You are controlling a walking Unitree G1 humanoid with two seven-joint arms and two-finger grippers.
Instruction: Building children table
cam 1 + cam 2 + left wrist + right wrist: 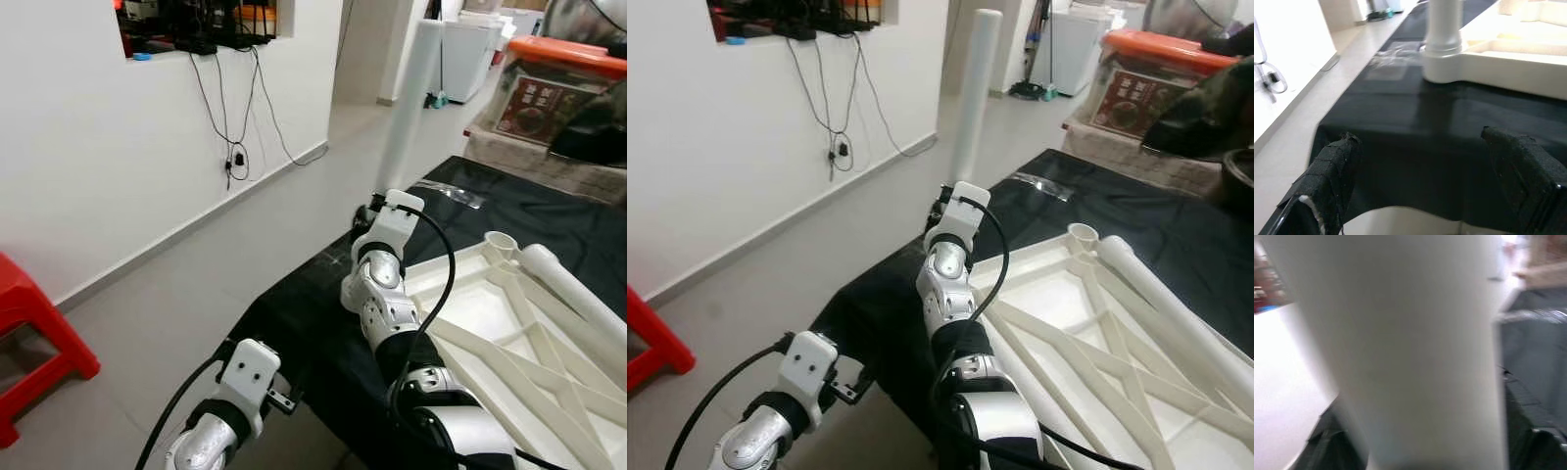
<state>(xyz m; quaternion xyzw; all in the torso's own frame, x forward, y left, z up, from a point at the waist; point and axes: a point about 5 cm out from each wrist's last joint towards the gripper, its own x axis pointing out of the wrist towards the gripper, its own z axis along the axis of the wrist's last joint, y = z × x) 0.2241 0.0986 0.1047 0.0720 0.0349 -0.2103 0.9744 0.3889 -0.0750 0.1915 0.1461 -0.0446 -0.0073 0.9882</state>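
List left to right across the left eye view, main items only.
Red stool → left gripper → upright white leg held by right gripper → tabletop → orange-lidded box.

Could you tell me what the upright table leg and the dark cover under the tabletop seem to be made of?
Table leg: probably moulded plastic, smooth, matte white, tubular. Dark cover: likely thin black cloth or sheeting, draping over the edge, with a slight sheen. Tabletop: the same white plastic, ribbed underside.

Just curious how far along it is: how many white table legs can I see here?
2. One table leg is held upright in the air by the right gripper; another leg lies along the far edge. More may be out of frame.
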